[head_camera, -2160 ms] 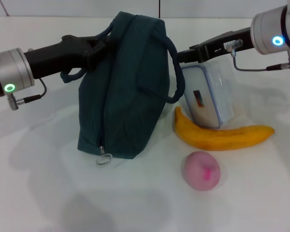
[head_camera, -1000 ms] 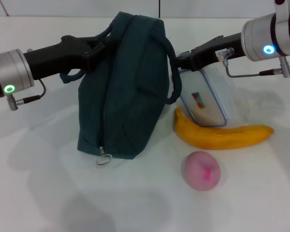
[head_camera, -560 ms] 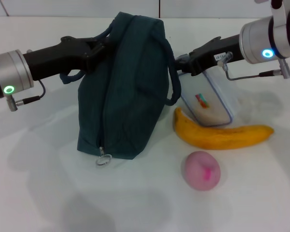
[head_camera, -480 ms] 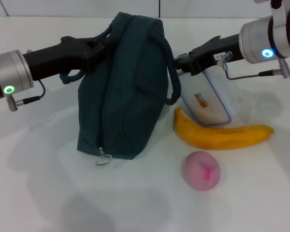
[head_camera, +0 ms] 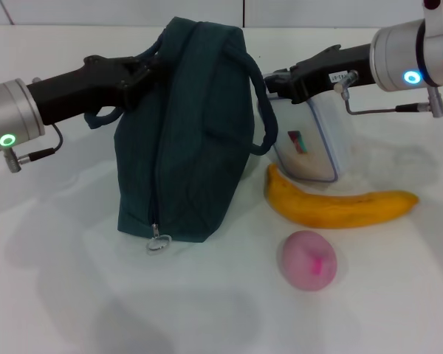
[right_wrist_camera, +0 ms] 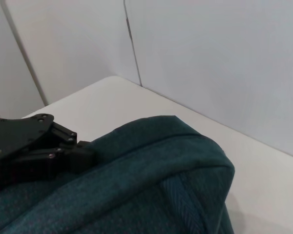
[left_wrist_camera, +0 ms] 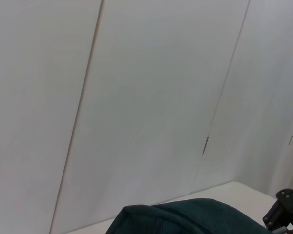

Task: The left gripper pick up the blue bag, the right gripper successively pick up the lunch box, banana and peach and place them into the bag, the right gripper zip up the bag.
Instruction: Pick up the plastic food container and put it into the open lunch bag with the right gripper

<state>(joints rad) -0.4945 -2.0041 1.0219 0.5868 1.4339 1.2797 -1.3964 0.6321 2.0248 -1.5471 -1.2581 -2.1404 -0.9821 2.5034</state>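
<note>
Two grippers meet at the blue bag [head_camera: 188,133] in the head view, one from each side. The bag stands upright on the white table [head_camera: 59,280], its zip pull [head_camera: 159,242] lying at its lower front corner. The left gripper [head_camera: 149,65] is at the bag's top edge on the left, clamped on the fabric by the near carrying handle [head_camera: 107,114], which loops down under the arm. On the other side of the bag, the right gripper [head_camera: 275,82] pinches the top of the lunch box [head_camera: 304,140], which hangs tilted just beside the bag's second handle [head_camera: 264,110]. The box's lower edge is close above the banana [head_camera: 340,208], and I cannot tell whether they touch. The banana lies on the table to the right of the bag, its stem end near the bag's side. The peach [head_camera: 308,259] sits in front of the banana, apart from the bag.

From the left wrist view, only the rounded top of the bag [left_wrist_camera: 185,219] shows beneath pale wall panels [left_wrist_camera: 146,97], with a dark piece of the other arm's gripper [left_wrist_camera: 284,209] beyond the bag.

From the right wrist view, the bag [right_wrist_camera: 151,180] fills the lower frame, and the left gripper [right_wrist_camera: 63,148] presses against its upper edge, closed on the fabric.
</note>
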